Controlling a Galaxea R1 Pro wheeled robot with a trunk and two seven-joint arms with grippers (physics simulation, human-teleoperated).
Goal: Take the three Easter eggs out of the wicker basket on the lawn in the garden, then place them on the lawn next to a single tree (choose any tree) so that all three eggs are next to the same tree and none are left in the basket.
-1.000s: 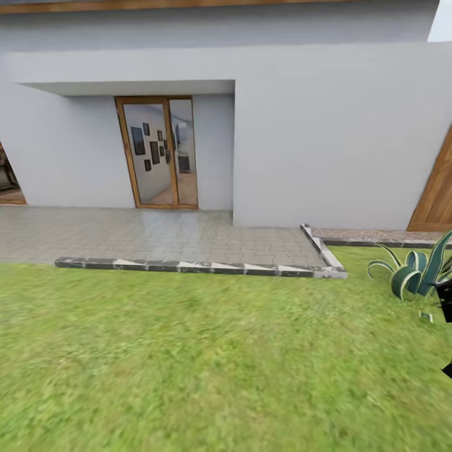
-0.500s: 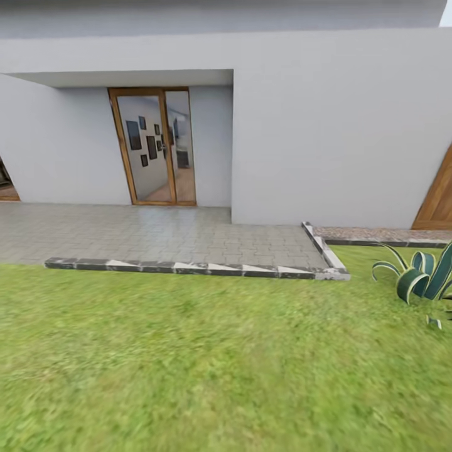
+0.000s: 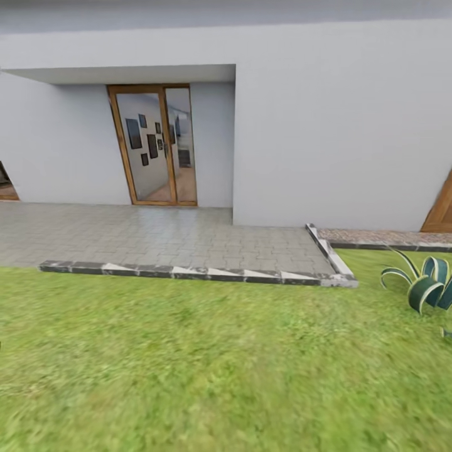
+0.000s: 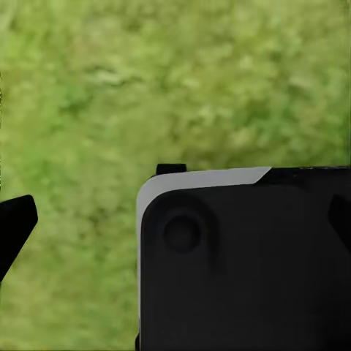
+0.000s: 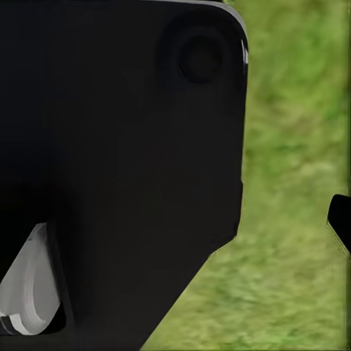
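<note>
Whole head view shifted since 1 s ago, so camera moved. Black arm part gone from right edge. Striped plant [image 3: 429, 284] now nearer right edge, wooden door [image 3: 442, 210] mostly cut off, patio curb [image 3: 188, 272] slightly lower.

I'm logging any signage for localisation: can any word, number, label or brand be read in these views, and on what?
None can be read.
The dark frames seen through the glass door are too small and blurred to show any text.
The house wall, paved patio, lawn and striped plant carry no lettering.
</note>
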